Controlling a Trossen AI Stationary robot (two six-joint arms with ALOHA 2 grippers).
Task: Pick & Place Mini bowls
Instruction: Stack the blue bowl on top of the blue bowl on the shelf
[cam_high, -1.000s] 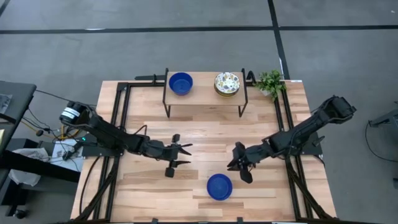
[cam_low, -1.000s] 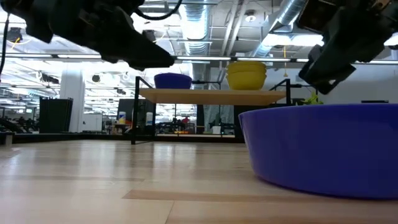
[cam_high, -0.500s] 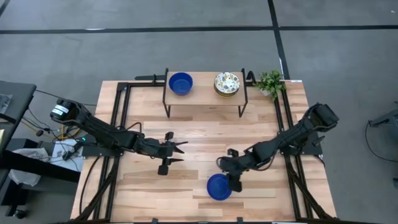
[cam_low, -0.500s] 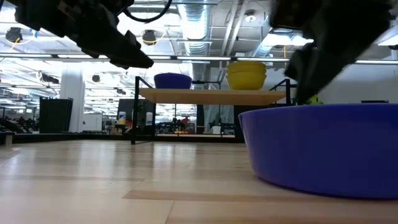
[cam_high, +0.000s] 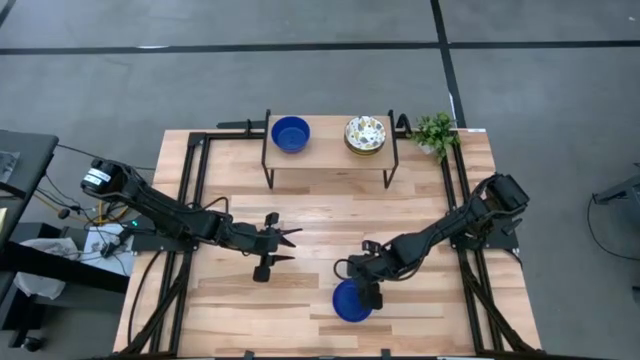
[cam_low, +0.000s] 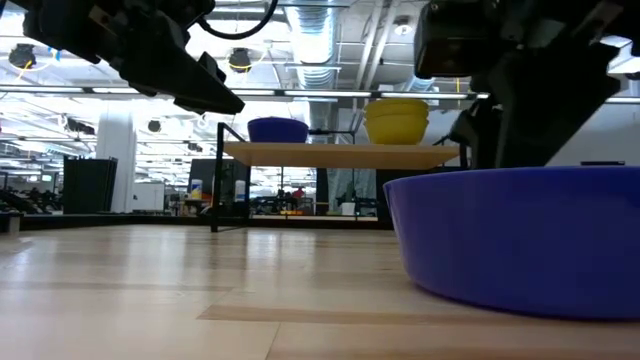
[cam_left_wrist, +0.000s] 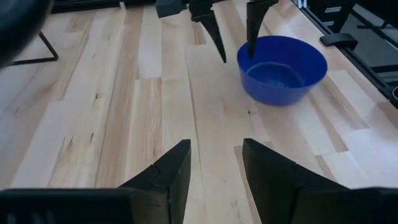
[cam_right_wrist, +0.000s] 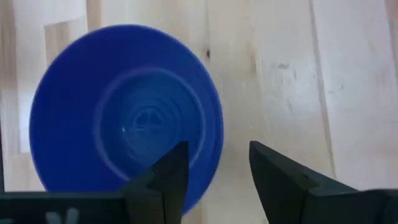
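Right gripper (cam_high: 364, 285) has dropped from mid-table down onto the near blue bowl (cam_high: 352, 300) over the last second; it now sits at the bowl's far-right rim, arm stretched in from the right edge. Fingers (cam_right_wrist: 168, 177) are apart and straddle the rim in the right wrist view, one over the bowl's inside, one over bare wood outside. Can't tell if they touch it; nothing clamped.

Left gripper (cam_high: 278, 247) has backed off slightly to the left, hovers over the tabletop (cam_high: 320, 215) left of centre, fingers spread, holding nothing. Its wrist view looks across the boards at the same blue bowl (cam_left_wrist: 283, 68) with the right gripper's (cam_left_wrist: 235, 38) two fingers poised at its rim.

Near blue bowl stands upright on the tabletop, near edge, slightly right of centre. Low view shows it big in the foreground (cam_low: 520, 240).

Small raised shelf (cam_high: 328, 152) at the far side: another blue bowl (cam_high: 290, 133) on its left end, floral cream bowl stack (cam_high: 365, 134) on its right end. Count in the stack not readable.

Green plant (cam_high: 434, 132) just right of the shelf.
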